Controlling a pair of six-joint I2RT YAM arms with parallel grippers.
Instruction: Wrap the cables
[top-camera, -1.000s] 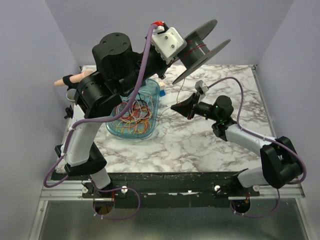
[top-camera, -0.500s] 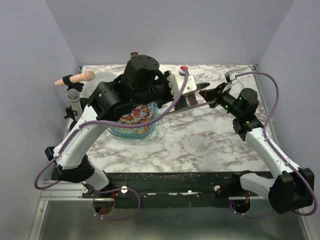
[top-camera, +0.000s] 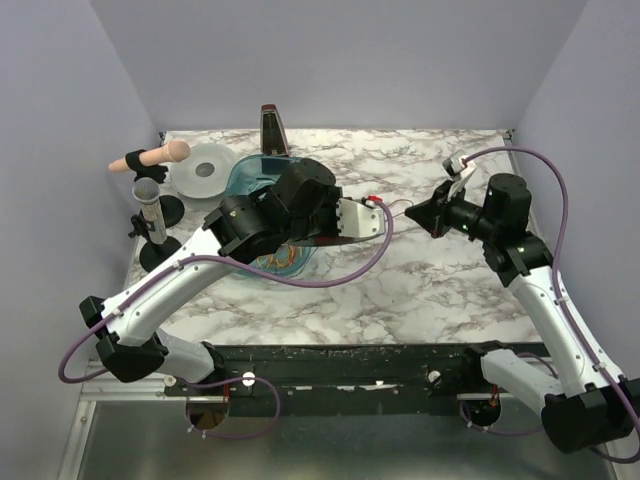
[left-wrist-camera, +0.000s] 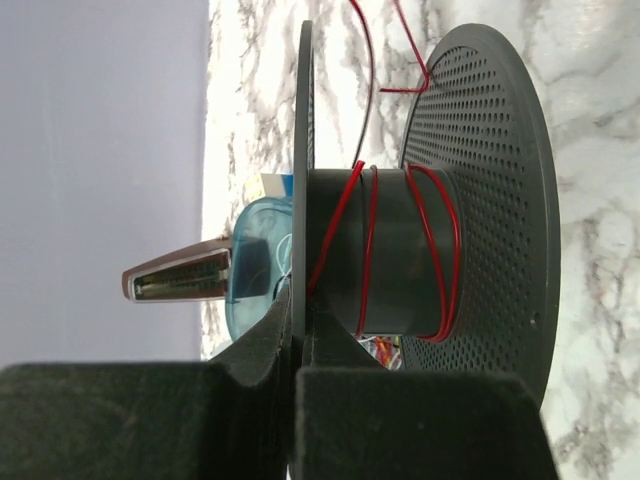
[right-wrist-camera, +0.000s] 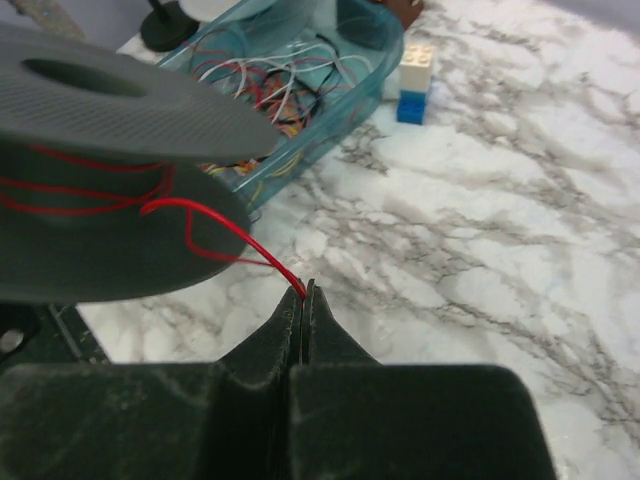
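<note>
**Left wrist view.** The left gripper (left-wrist-camera: 300, 335) is closed on the thin near flange of a black spool (left-wrist-camera: 385, 270). The flange edge is clamped between the two fingers with no gap showing. A red cable (left-wrist-camera: 365, 250) is wound in several loose turns around the hub, between the thin flange and the perforated far flange. These turns lie just beyond the fingertips. One strand is led off the hub and past the rim of the perforated flange.

**Right wrist view.** The right gripper (right-wrist-camera: 303, 305) is pressed shut, and the red strand is pinched at the very tips of its fingers. From there the strand is carried in a slack curve back to the spool. Behind the spool, a translucent blue bin (right-wrist-camera: 385, 45) is set on the marble table (right-wrist-camera: 500, 210). A tangle of loose cables (right-wrist-camera: 265, 80) in red, white and yellow is held in the bin. A white-on-blue toy brick (right-wrist-camera: 413, 85) is placed just beside the bin.

**Top view.** The two grippers are held apart above the table, with the red strand spanning the gap between them.
</note>
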